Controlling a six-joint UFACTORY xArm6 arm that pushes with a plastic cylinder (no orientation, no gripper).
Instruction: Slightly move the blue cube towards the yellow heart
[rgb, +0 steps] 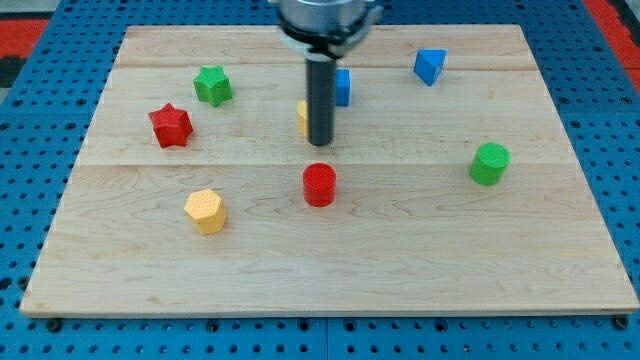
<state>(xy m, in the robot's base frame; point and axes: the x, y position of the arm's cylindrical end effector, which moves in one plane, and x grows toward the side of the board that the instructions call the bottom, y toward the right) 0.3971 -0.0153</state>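
The blue cube (343, 87) sits near the view's top centre, half hidden behind my rod. A yellow block (302, 117), the yellow heart as far as I can tell, is mostly hidden behind the rod's left side, just below and left of the cube. My tip (320, 143) rests on the board directly below the cube and touching or just beside the yellow block's right edge.
A green star (212, 85) and a red star (171, 125) lie at the left. A yellow hexagon (205, 211) is at the lower left. A red cylinder (319, 185) is below my tip. A blue triangular block (429, 66) is at the top right, a green cylinder (489, 163) at the right.
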